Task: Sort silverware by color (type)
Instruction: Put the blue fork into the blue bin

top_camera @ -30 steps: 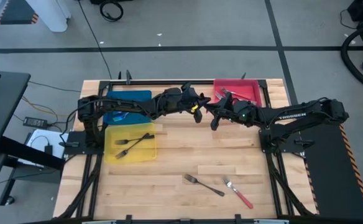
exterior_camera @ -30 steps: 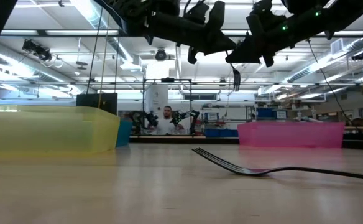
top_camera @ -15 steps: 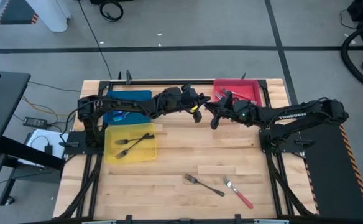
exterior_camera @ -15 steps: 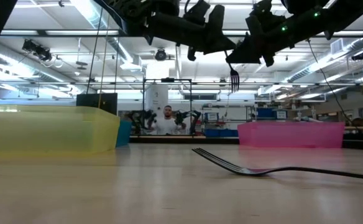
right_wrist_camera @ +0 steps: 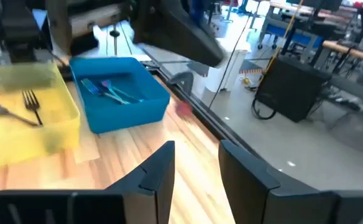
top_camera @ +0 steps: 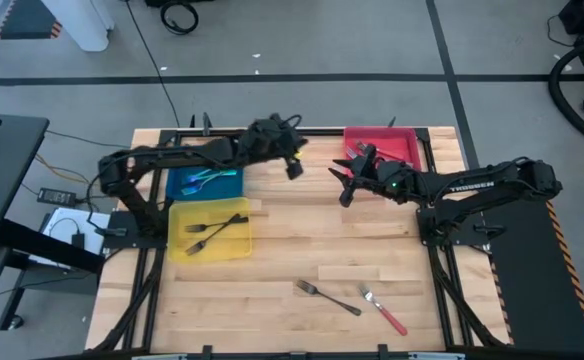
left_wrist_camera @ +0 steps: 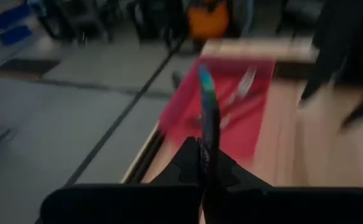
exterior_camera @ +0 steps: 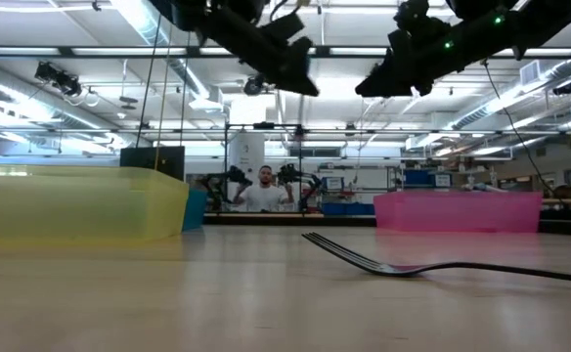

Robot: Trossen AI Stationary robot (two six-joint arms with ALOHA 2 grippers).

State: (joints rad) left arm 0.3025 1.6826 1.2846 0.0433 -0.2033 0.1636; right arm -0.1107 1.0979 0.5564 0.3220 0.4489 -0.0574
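We note the wooden slatted tabletop (top_camera: 302, 240) carrying the yellow tray (top_camera: 182, 246), blue tray (top_camera: 177, 183) and red tray (top_camera: 397, 150). Left end effector (top_camera: 294, 165), raised beside the blue tray, grips a blue-handled fork (left_wrist_camera: 207, 112) upright between its fingers. Right end effector (top_camera: 344, 186) hovers near the red tray, fingers narrowly parted, empty. Grey metal fork (top_camera: 327, 297) and red-handled fork (top_camera: 384, 311) lie near the front edge.
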